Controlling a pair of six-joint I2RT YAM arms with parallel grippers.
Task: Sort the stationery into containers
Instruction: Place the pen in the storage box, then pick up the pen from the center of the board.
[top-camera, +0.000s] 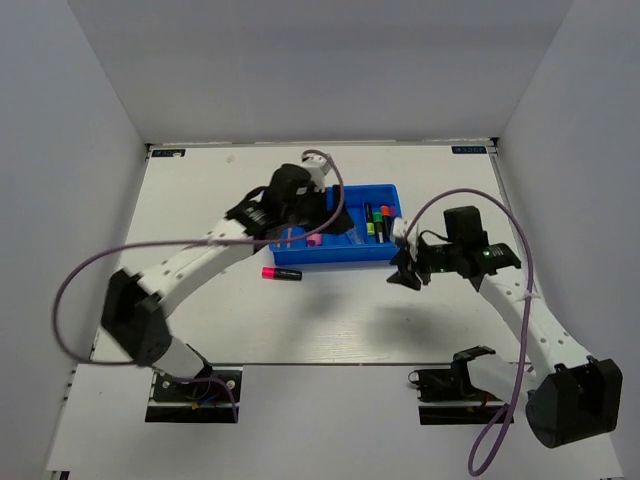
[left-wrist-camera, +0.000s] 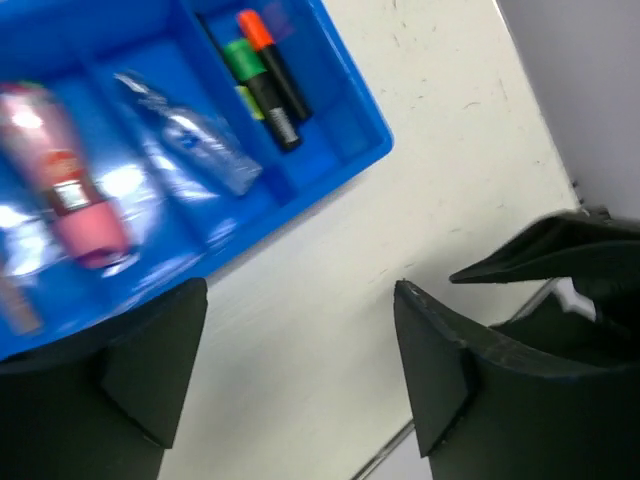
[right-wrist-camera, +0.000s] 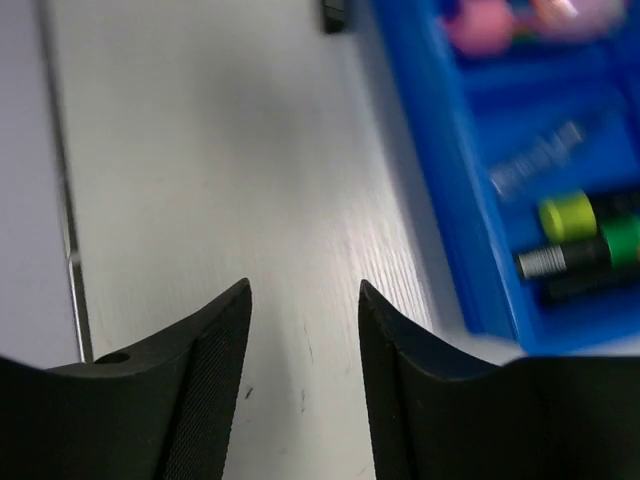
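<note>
The left end effector (left-wrist-camera: 300, 292) hangs above the edge of the blue tray (top-camera: 340, 262), jaws spread wide and empty. The right end effector (right-wrist-camera: 303, 290) is also parted and holds nothing, over bare surface just right of the tray. 1 pink-capped highlighter (top-camera: 282, 273) lies on the surface just beside the tray's near wall. The pink marker (left-wrist-camera: 75, 195), clear pen (left-wrist-camera: 190, 140) and the orange-capped highlighter (left-wrist-camera: 270, 60) with its fellows already sit in compartments. The likely trouble is that tight spot: a finger coming down between highlighter and wall could clip the wall, shoving the tray, or nudge the round barrel so it rolls off. If both arms go for it, they could collide.
</note>
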